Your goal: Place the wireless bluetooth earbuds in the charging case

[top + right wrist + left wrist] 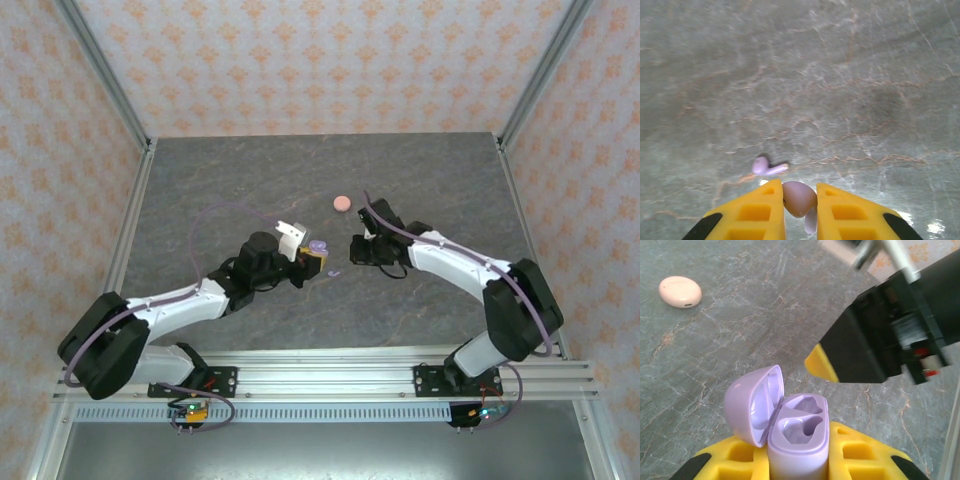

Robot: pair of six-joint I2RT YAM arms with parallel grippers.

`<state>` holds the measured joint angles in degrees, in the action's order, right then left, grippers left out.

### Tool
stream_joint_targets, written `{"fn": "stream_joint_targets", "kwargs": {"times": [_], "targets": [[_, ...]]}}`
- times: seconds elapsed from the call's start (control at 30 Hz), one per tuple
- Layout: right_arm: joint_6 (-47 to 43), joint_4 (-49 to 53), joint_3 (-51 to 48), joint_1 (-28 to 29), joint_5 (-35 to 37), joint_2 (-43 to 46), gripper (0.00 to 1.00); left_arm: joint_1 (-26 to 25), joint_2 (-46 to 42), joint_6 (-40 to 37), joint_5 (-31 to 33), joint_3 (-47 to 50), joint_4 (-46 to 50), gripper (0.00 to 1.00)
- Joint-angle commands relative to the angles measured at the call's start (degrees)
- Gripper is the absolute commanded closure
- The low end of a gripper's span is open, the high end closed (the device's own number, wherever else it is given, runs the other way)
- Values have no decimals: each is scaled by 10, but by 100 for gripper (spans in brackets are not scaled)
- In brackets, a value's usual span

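Observation:
My left gripper [798,447] is shut on the lilac charging case [799,432], which stands upright between the yellow fingers. Its lid [751,404] is swung open to the left, and both moulded wells are empty. From above, the case [318,246] sits at the left gripper [311,258] near the table's middle. My right gripper [800,194] is shut on a lilac earbud [799,199], stem pointing down, held above the table. Its tip [353,248] hovers just right of the case. A second lilac earbud [765,166] lies on the table below, also seen from above [335,272].
A closed pale pink case [342,203] lies on the grey marble table [220,190] behind the grippers, and at far left in the left wrist view [680,291]. The right gripper's black body and yellow finger [821,363] hang close above the lilac case. Patterned walls enclose the table.

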<state>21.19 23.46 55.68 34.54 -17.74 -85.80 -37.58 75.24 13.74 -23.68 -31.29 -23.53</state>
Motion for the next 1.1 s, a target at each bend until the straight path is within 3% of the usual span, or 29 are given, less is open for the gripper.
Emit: {"fn": "stream_joint_targets", "kwargs": {"times": [0.0,0.23,0.57,1.07], "targets": [[8,-38,-8,-4,-29,36,82,-7,21,20,19,8,-53,95],[13,-90,-12,-4,-78,84,82,-12,62,45,1,4,-105,95],[16,-119,-4,-4,-90,123,81,-15,97,98,-41,7,-220,95],[24,-129,3,-4,-108,135,81,-21,104,121,-66,-14,-257,95]]}}
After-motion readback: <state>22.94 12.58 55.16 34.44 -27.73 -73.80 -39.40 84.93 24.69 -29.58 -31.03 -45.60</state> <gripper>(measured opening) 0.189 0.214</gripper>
